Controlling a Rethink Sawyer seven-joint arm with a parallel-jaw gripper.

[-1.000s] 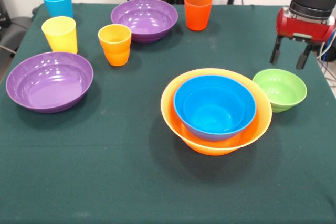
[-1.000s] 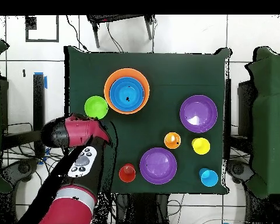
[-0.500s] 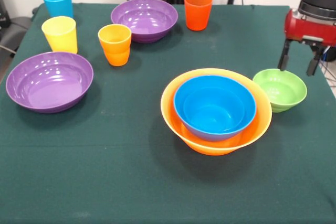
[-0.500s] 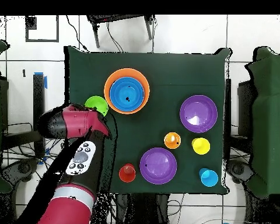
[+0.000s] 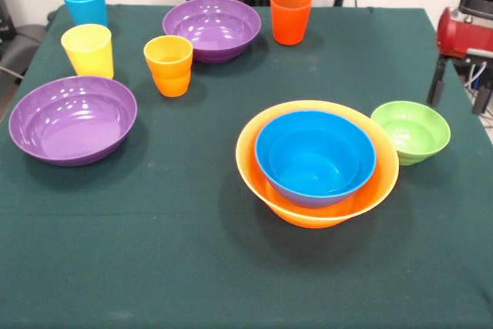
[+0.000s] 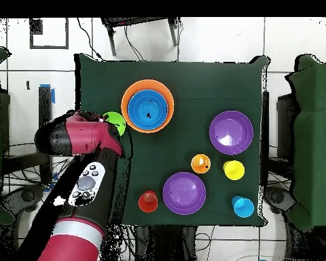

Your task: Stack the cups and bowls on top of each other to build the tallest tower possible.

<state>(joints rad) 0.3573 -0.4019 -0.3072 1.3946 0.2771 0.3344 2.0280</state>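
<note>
Front view: blue bowl nested upright in orange bowl.

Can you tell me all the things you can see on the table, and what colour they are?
big bowl: one, orange, front middle, base of the pile.
deep bowl: one, blue, nested inside the orange one.
small bowl: one, green, just right of the pile.
wide bowls: two, purple, one front left, one at the back.
cups: four, light blue, yellow, orange, red-orange, all upright at the back.
table: one, dark green cloth.
gripper: one, red and black, open, empty, at the right edge.
</note>
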